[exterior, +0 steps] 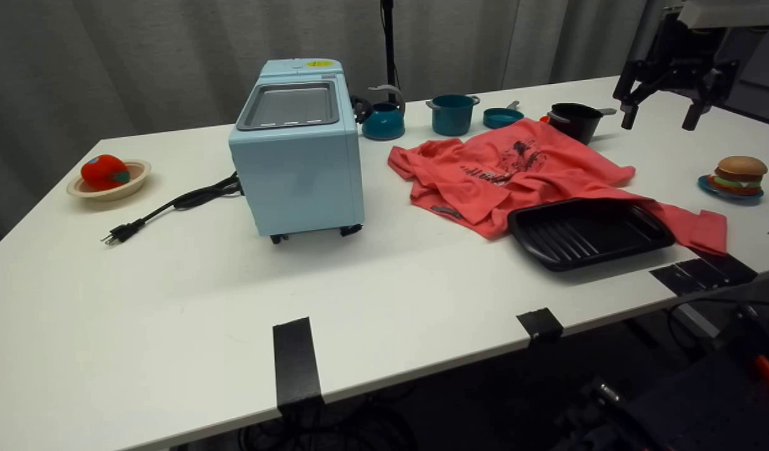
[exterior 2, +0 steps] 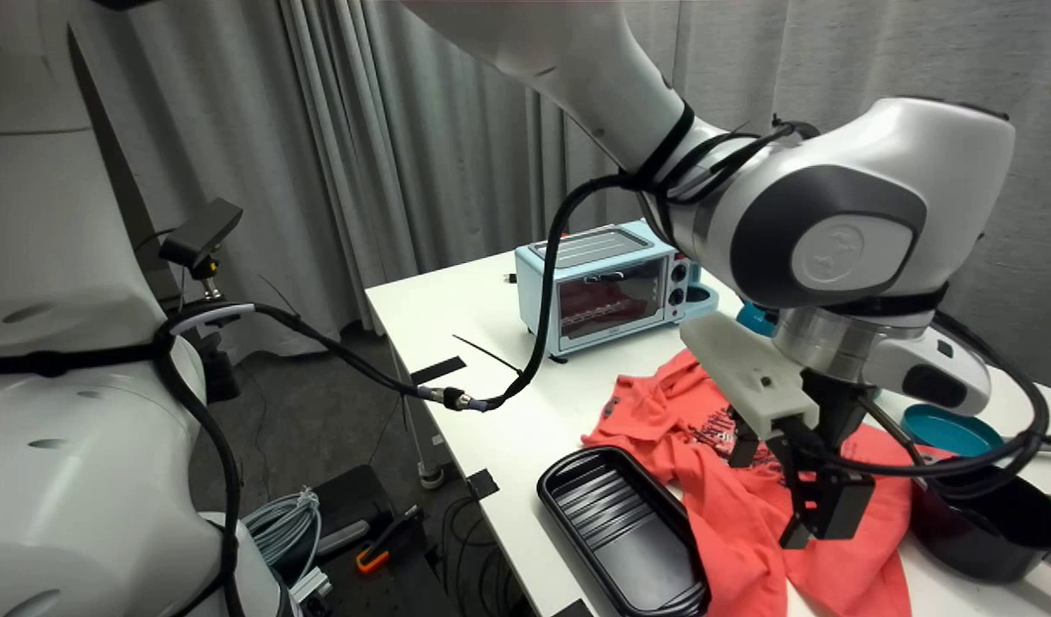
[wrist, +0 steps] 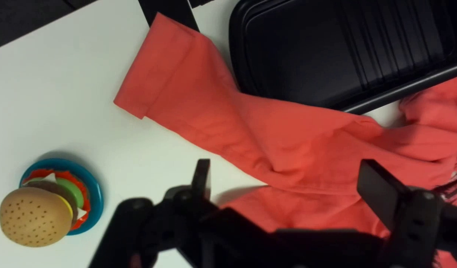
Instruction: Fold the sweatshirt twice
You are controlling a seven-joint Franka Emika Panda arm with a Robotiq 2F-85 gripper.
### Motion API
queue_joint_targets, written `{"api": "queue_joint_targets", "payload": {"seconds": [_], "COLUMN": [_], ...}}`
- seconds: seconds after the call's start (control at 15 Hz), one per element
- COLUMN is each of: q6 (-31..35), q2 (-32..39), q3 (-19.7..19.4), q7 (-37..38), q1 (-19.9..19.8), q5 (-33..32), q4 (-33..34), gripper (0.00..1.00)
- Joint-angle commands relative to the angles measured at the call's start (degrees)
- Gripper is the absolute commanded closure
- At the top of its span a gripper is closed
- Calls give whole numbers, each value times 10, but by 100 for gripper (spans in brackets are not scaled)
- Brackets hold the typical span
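Room: grey curtains (exterior: 190,56) hang behind a white table (exterior: 171,326); strips of black tape (exterior: 296,363) sit along its near edge in an exterior view, and all sides below are told from there.
Sweatshirt (exterior: 547,160): coral-red and rumpled on the right half of the table, its dark print (exterior: 521,156) facing up; one sleeve (exterior: 672,219) stretches to the near right, its cuff (exterior: 709,232) reaching the tape.
Gripper (exterior: 660,121): raised above the right part of the table, its fingers (wrist: 379,193) spread wide with air between them.
From gripper to sweatshirt: the sweatshirt lies below the fingers and apart from them, most of it to their left; in the wrist view a finger shows against the red fabric and the opposite one against the white table.
Baking tray (exterior: 585,235): black, on the near side of the sweatshirt, the sleeve overlapping part of its far rim.
Toaster oven (exterior: 299,175): light blue, left of the sweatshirt, apart, its black cord (exterior: 202,196) trailing left.
Burger (exterior: 741,170): on a small blue plate (exterior: 709,183), apart from the sweatshirt, to its right.
Cookware: teal kettle (exterior: 384,123), teal pot (exterior: 452,117), teal skillet (exterior: 502,118) and black pot (exterior: 581,128), left to right on the far side, the black pot just beside the sweatshirt.
Bowl (exterior: 111,195): pale, at the table's left end, a red item (exterior: 104,172) inside.
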Motion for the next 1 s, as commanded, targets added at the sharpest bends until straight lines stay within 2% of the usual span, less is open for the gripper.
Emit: {"api": "queue_joint_targets", "payload": {"seconds": [0.0,0.6,0.93], "q6": [24,56,62], "q2": [41,190,244], "q3": [-11,-13,-8], "q7": [1,21,37], "q1": [-21,-51,-64], "q5": [8,21,41], "q4": [10,52,88], "gripper": [0,0,1]}}
